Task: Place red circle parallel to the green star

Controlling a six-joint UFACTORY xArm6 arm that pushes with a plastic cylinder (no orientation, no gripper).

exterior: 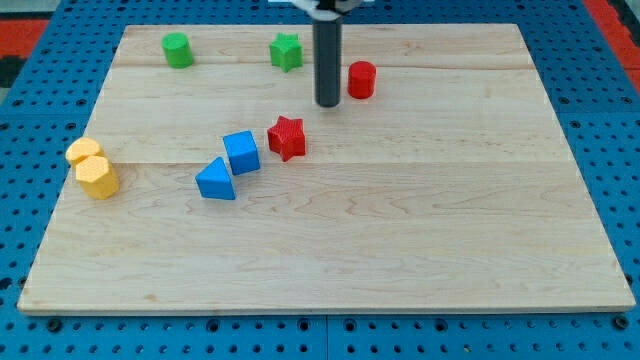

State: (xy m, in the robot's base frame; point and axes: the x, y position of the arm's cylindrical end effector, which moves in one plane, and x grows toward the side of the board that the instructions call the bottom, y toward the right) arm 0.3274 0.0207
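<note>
A: Red circle [361, 79] stands upright, axis vertical, near the table's [400, 230] top edge, right of the green star [286, 52].
B: End effector: bare rod, holding nothing; my tip [327, 104] sits just left of the circle, between both. Red star [287, 137] below.

You see a pale, wood-grained board [400, 230] on a blue perforated surface [610, 120]. On the board: red circle [361, 79], red star [287, 137], green star [286, 52], green cylinder [178, 50], blue cube [241, 152], blue triangle [216, 180], two yellow blocks [93, 168].
</note>
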